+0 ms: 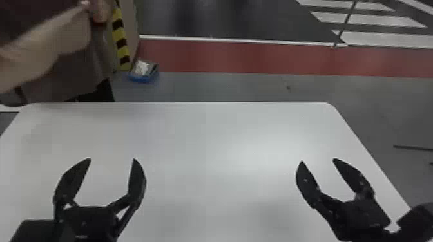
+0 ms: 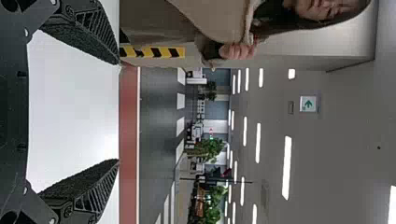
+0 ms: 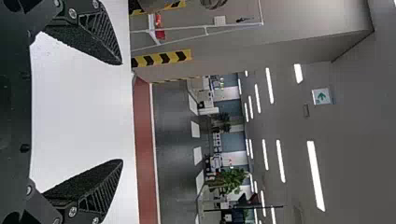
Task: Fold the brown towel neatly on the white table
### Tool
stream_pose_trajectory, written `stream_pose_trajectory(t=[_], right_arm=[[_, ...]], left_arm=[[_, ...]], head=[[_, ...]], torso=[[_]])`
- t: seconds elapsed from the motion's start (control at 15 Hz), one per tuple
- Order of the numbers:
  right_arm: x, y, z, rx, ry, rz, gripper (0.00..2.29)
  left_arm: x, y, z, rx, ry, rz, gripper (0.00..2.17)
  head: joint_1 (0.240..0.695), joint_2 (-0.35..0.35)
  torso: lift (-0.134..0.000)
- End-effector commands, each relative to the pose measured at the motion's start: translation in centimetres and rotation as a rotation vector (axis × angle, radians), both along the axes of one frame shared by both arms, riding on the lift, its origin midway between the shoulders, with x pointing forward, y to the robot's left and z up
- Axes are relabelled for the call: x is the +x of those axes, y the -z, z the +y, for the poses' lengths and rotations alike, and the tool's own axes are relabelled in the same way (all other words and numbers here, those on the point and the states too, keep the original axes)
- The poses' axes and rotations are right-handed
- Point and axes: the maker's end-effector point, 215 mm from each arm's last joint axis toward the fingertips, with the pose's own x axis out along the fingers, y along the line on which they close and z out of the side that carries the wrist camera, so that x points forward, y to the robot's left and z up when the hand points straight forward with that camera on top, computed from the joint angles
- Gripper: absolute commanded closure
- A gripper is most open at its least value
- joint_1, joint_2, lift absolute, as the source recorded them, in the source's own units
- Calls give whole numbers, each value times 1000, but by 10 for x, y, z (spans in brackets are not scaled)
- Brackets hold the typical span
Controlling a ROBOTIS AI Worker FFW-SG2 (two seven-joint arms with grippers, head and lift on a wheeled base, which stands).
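The white, smooth, flat counter [image 1: 209, 138] is seen with rounded far corners and a straight far edge; a pale glare is spread over its surface toward the right edge. Where the brown towel lies cannot be told. Over the left part of the counter the black two-fingered left hand [image 1: 112, 159] is held open, its fingertips pointed at the far edge. The matching black right hand [image 1: 318, 160] is held near the right edge, also open, with nothing gripped by either. The counter's near edge is cut off by the bottom of the head view, and part of its right edge is covered by the right arm. On the floor beyond the far edge, a small blue box [image 1: 138, 79] is blurred, its contents hard to make out
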Motion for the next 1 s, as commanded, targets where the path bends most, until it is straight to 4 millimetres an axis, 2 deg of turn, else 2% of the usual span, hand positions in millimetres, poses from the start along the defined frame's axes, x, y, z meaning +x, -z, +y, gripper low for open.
stream_pose_trajectory(t=[0.0, 0.93], right_arm=[[-1, 0, 0, -1, 0, 1, 144], [-8, -6, -5, -12, 6, -3, 144]], left_arm=[[0, 0, -1, -1, 1, -1, 140], [-4, -5, -10, 9, 17, -7, 144]], head=[[695, -109], [695, -129]], torso=[[-120], [-120]])
